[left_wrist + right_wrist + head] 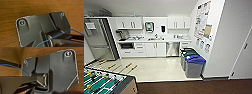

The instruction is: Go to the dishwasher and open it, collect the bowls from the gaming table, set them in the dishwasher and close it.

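Head view puts the brushed stainless-steel under-counter dishwasher (172,49) straight ahead across the pale floor (154,68), neither arm nearer; pincer states cannot be told

- An office break room with a kitchenette along the far wall.
- White upper cabinets (129,23) hang over a long counter (154,40), with white lower cabinets (151,49) beneath.
- A stainless-steel dishwasher (172,48) is built in under the counter.
- A tall steel refrigerator (97,38) stands at the left end.
- Recycling and waste bins (192,62) with blue and green lids line the right wall, under posters (203,21).
- A foosball table (104,83) with a green field stands near the camera.
- Pale hard floor (156,68) meets dark carpet (194,87).
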Robot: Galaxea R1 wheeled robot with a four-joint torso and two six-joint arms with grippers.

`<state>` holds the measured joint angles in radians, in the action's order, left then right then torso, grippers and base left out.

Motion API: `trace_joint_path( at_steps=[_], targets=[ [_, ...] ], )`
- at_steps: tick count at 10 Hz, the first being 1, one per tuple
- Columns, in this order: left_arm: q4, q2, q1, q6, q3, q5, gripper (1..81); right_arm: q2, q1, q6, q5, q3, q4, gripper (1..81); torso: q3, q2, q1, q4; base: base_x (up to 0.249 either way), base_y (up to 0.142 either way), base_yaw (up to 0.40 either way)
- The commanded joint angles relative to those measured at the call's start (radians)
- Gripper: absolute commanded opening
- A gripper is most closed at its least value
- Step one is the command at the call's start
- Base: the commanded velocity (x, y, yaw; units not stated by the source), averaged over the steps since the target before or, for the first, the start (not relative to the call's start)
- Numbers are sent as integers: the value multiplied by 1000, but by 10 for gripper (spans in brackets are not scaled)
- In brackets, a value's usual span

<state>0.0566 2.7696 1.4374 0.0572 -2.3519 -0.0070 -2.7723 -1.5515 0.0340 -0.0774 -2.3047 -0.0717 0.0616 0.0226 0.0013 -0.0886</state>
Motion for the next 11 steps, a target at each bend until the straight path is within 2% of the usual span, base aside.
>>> trace_joint_path(
  at_steps=[1, 11],
  targets=[
    [6, -17, -53, 9, 9, 50, 811, 15, 41, 3, 51, 12, -3, 811, 0, 0, 0, 0, 223, 0, 0],
    [5, -17, -53, 9, 9, 50, 811, 14, 41, 3, 53, 12, -10, 811, 0, 0, 0, 0, 223, 0, 0]
  ],
)
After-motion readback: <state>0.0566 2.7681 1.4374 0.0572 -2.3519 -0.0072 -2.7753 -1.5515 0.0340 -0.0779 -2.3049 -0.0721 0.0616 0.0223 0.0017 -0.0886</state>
